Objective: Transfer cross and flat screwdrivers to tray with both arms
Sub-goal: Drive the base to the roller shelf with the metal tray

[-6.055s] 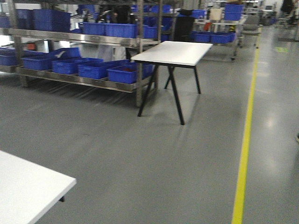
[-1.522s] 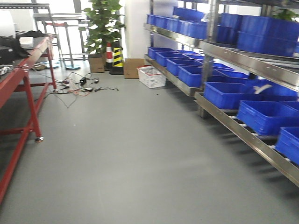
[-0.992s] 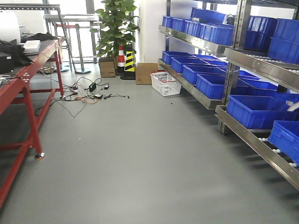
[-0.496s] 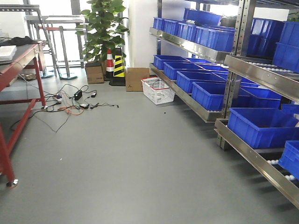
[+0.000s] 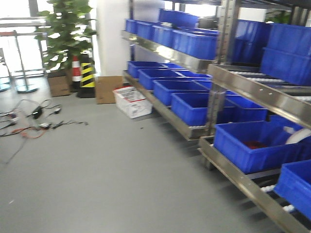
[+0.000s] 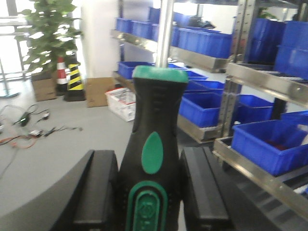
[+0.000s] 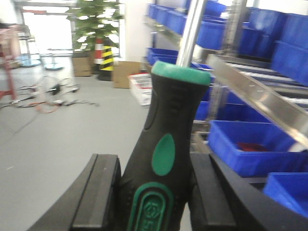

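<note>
In the left wrist view a screwdriver (image 6: 154,144) with a black handle, green accents and a silver shaft stands upright, and my left gripper (image 6: 151,192) is shut on its handle. The right wrist view has an alike screwdriver (image 7: 168,144), tilted slightly right, clamped at the handle by my right gripper (image 7: 154,197). Which one is cross and which is flat I cannot tell. Both shafts run out of the top of their views. The tray is out of view. Neither arm shows in the front view.
Steel shelving (image 5: 252,87) with several blue crates (image 5: 252,143) runs along the right. A white basket (image 5: 132,101), cardboard boxes (image 5: 108,88), a striped cone (image 5: 87,77) and a potted plant (image 5: 65,34) stand at the back. Loose cables (image 5: 29,121) lie on the grey floor at left.
The front view has swung and moved on: the red workbench at the left has left the picture, and the shelving with blue crates is closer and fills more of the right.
</note>
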